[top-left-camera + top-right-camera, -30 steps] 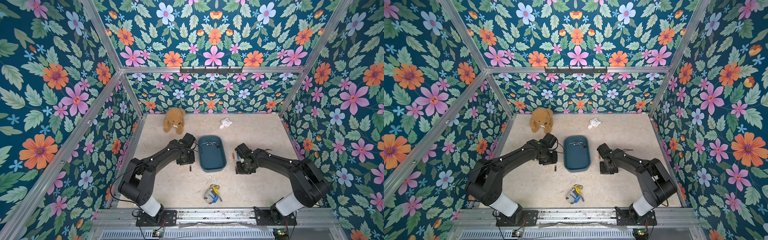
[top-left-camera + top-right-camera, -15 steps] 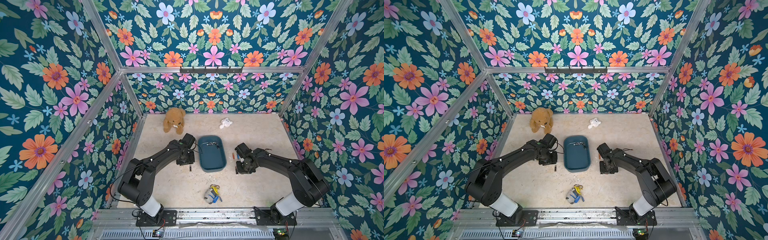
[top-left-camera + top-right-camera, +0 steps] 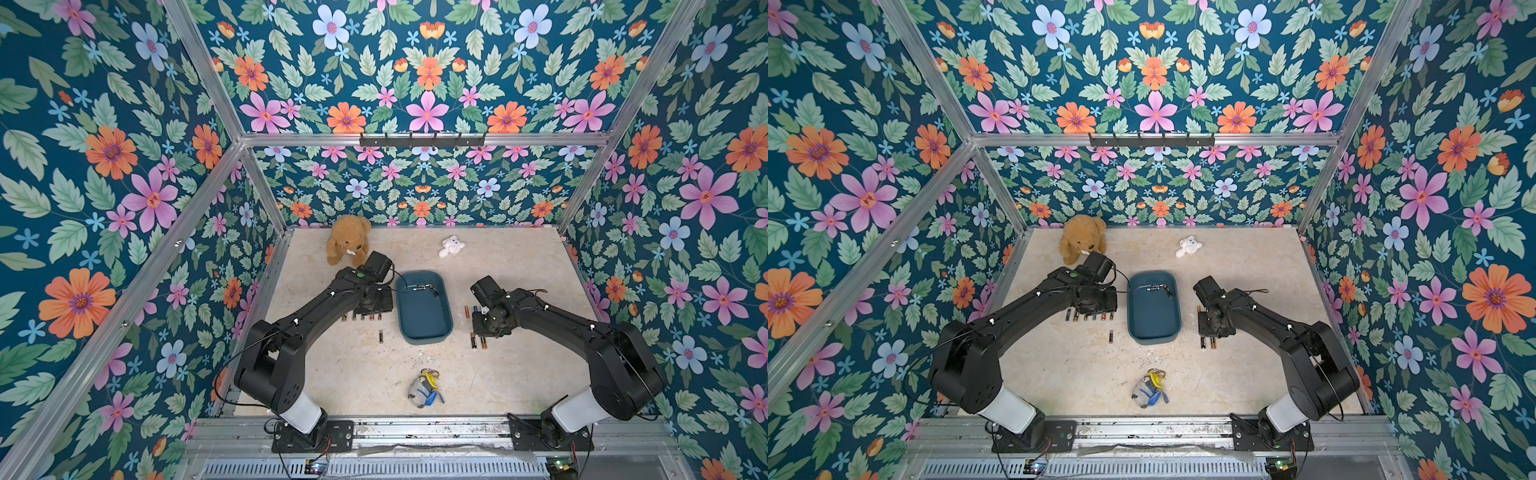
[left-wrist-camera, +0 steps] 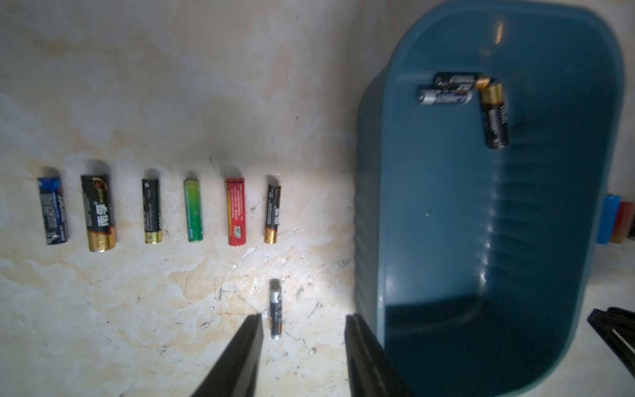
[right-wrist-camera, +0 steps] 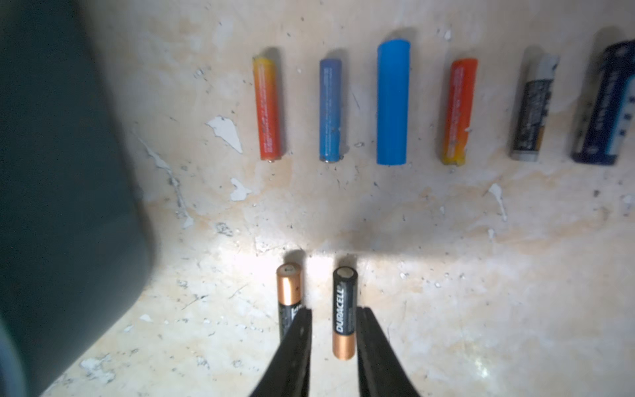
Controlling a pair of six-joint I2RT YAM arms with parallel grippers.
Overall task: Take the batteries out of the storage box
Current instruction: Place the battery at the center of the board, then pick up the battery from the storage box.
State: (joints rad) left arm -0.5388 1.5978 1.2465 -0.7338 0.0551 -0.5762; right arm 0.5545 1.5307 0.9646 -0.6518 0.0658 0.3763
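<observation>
Teal storage box (image 3: 424,320) sits mid-bench (image 3: 374,374), with three batteries (image 4: 494,117) lying at its far end. Brown teddy bear (image 3: 349,241) far left, white plush (image 3: 451,246) far centre, small toy (image 3: 424,388) near edge, all well apart from me. Left row of six cells (image 4: 192,209) lies left of the box, right row of six cells (image 5: 393,103) right of it. My left end effector (image 4: 304,319) is released: fingers apart, slim cell (image 4: 276,309) lying between them untouched, box wall just beside one finger. My right end effector (image 5: 334,311) straddles a Duracell cell (image 5: 344,285) lying on the bench, jaws apart, not clamped. Second Duracell (image 5: 289,288) lies just beside it.
</observation>
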